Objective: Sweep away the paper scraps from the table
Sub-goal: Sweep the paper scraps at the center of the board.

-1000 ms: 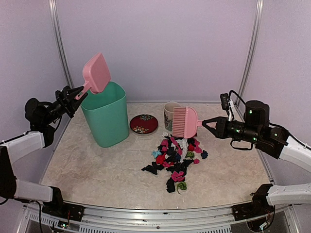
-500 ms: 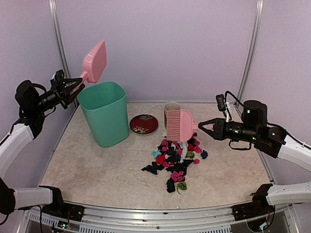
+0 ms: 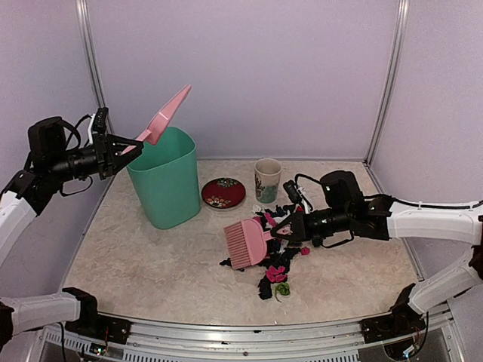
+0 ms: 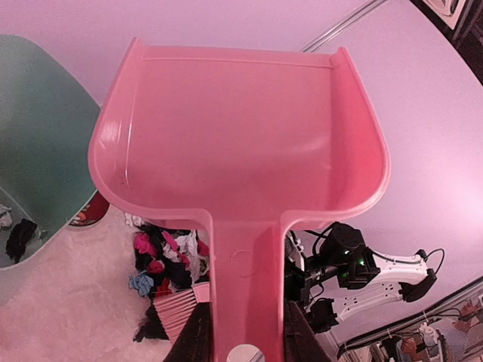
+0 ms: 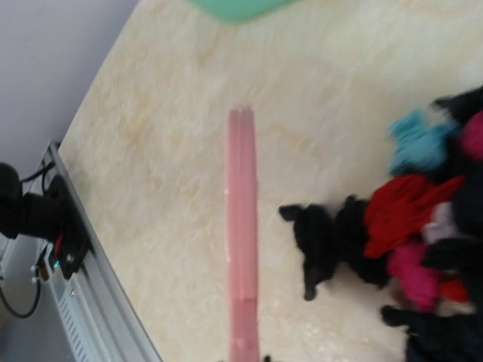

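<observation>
The paper scraps [image 3: 278, 253] lie in a heap, mostly black with red, pink, blue and green bits, right of centre on the table [image 3: 151, 264]. My right gripper [image 3: 290, 227] is shut on the handle of the pink brush [image 3: 245, 243], whose bristled head sits low at the heap's left edge. In the right wrist view the brush [image 5: 241, 226] shows edge-on, with scraps [image 5: 392, 226] to its right. My left gripper [image 3: 125, 147] is shut on the handle of the pink dustpan [image 3: 167, 113], held tilted above the green bin [image 3: 166, 181]. The dustpan [image 4: 241, 143] looks empty.
A patterned cup [image 3: 267, 179] stands just behind the heap, and a red round plate [image 3: 223, 192] lies between it and the bin. A few scraps lie inside the bin [image 4: 19, 234]. The metal front rail [image 5: 83, 302] runs along the near table edge.
The right arm has swung the brush from beside the cup over and down to the heap's left-front side. The left arm has tipped the dustpan to a flatter, edge-on tilt over the bin.
</observation>
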